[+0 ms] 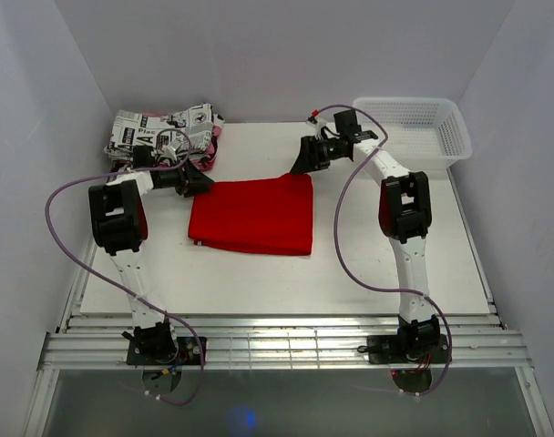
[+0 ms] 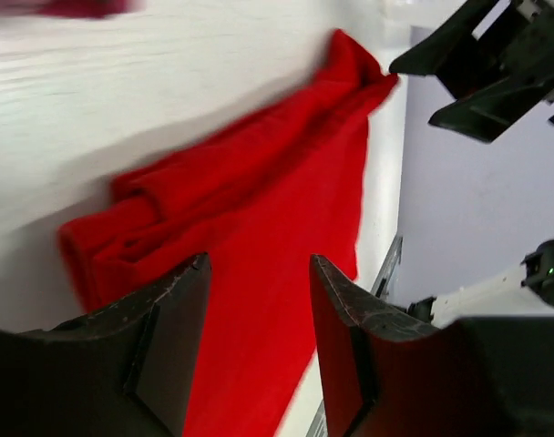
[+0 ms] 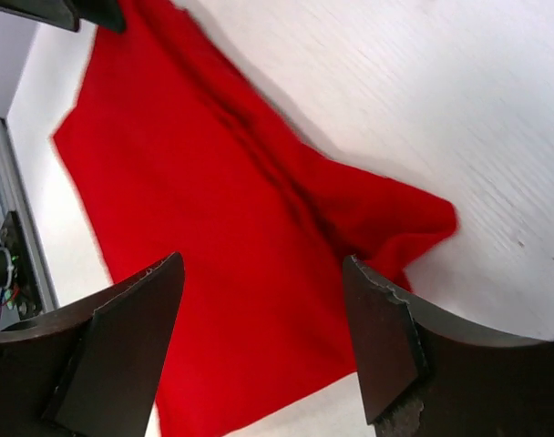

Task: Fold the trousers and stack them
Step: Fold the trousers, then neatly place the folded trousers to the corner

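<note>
Finds the trousers folded into a flat red rectangle in the middle of the desk, lying apart from the print garment at the far left corner. Counts the folding as done or nearly so, judging by the layered, rolled edge along one end in the left wrist view. Looks a little uneven there, with one corner poking out in the right wrist view.

Places the left claw at the far left corner of the red cloth, jaws apart with nothing between them and only fabric below. Places the right claw over the far right corner, jaws wide and likewise empty. Reads neither as gripping.

Leaves the stacking: probably lifting the folded bundle and setting it on the print garment, though cannot tell for sure where the stack belongs. Calls for a grasp through all layers so as not to undo the fold. Notes a basket at the far right, apart from the cloth.
</note>
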Controlling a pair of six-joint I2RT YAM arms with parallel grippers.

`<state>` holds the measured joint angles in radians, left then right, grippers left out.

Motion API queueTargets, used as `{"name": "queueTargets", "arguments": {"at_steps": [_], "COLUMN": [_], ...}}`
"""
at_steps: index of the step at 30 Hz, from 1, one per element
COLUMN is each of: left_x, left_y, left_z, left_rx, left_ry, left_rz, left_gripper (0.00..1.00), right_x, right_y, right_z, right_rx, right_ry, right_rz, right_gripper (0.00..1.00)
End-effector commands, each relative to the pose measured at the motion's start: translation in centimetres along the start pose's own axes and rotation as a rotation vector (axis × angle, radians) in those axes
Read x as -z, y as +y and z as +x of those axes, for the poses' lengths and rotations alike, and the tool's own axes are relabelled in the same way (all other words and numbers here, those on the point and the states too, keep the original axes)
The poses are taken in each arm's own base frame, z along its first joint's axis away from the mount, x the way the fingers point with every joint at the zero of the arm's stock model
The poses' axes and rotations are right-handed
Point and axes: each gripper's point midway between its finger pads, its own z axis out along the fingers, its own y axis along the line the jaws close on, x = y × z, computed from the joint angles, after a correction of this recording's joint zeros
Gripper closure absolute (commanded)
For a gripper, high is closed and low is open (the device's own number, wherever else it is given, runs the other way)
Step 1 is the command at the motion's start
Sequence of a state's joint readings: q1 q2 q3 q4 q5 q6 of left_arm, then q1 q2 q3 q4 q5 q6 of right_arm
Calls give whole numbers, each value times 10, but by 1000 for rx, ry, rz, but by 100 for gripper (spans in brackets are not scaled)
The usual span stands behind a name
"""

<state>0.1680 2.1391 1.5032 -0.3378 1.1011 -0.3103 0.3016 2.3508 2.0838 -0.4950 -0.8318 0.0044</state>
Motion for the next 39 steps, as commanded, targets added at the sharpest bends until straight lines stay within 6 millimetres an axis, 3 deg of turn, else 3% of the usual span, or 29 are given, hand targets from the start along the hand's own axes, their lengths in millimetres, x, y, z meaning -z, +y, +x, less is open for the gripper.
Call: {"name": "queueTargets", "arguments": {"at_steps": [1, 4, 7, 10, 12, 14, 15, 18, 19, 20, 21, 22, 23, 24, 25, 26, 27, 28, 29, 30, 32, 33, 35, 36, 38, 39], "left_x": [-17, -22, -27, -24, -18, -10, 1, 27, 48, 60, 73, 99, 112, 123, 144, 158, 170, 185, 197, 206, 219, 219, 220, 217, 213, 214], "left_y": [47, 73, 86, 89, 77, 51, 24, -20, -43, -53, -61, -79, -86, -89, -90, -107, -108, -102, -113, -111, -110, -106, -95, -100, -80, -82], "left_z": [-11, 2, 16, 21, 15, 2, -14, -43, -54, -61, -64, -71, -72, -70, -71, -70, -70, -71, -70, -71, -59, -48, -28, -15, 21, 33], "left_rx": [114, 159, 193, 203, 174, 88, -33, -222, -315, -356, -380, -416, -424, -415, -391, -403, -379, -340, -371, -381, -399, -365, -298, -310, -162, -109], "left_ry": [-58, -34, -11, -6, -16, -31, -63, -127, -171, -200, -228, -285, -311, -329, -367, -396, -424, -465, -495, -512, -495, -473, -435, -398, -359, -371], "left_rz": [-84, -136, -148, -165, -139, -90, -74, -103, -135, -155, -180, -206, -212, -218, -236, -222, -233, -269, -294, -333, -385, -396, -414, -364, -342, -335], "left_gripper": [41, 41, 41, 41, 41, 37, 35, 25, 18, 2, 2, 2, 2, 2, 2, 2, 2, 2, 2, 2, 2, 2, 2, 2, 2, 2], "right_x": [-29, -40, -41, -36, -27, -8, 6, 35, 52, 61, 61, 72, 77, 86, 64, 60, 53, 35, 28, 8, -12, -32, -51, -69, -86, -100], "right_y": [-39, -68, -95, -107, -102, -90, -79, -63, -38, -28, -21, 16, 27, 57, 80, 90, 105, 138, 146, 173, 187, 201, 210, 217, 220, 224], "right_z": [34, 72, 93, 84, 60, 20, -4, -43, -67, -77, -69, -88, -91, -98, -78, -73, -65, -51, -43, -29, -12, 5, 17, 33, 49, 65], "right_rx": [-125, -202, -208, -189, -136, -54, 17, 161, 247, 295, 319, 415, 512, 600, 659, 767, 819, 879, 899, 947, 973, 979, 979, 986, 990, 990], "right_ry": [36, 94, 125, 106, 69, 7, -28, -89, -130, -146, -129, -175, -168, -183, -123, -87, -59, -32, -3, 23, 71, 103, 121, 152, 179, 208], "right_rz": [35, 93, 171, 203, 214, 228, 247, 325, 341, 372, 381, 381, 408, 408, 375, 391, 377, 332, 336, 281, 269, 233, 224, 196, 189, 160], "right_gripper": [25, 27, 28, 29, 28, 27, 24, 21, 16, 13, 11, 5, 3, 2, 1, 3, 3, 4, 4, 3, 1, 1, 7, 10, 13, 15]}}
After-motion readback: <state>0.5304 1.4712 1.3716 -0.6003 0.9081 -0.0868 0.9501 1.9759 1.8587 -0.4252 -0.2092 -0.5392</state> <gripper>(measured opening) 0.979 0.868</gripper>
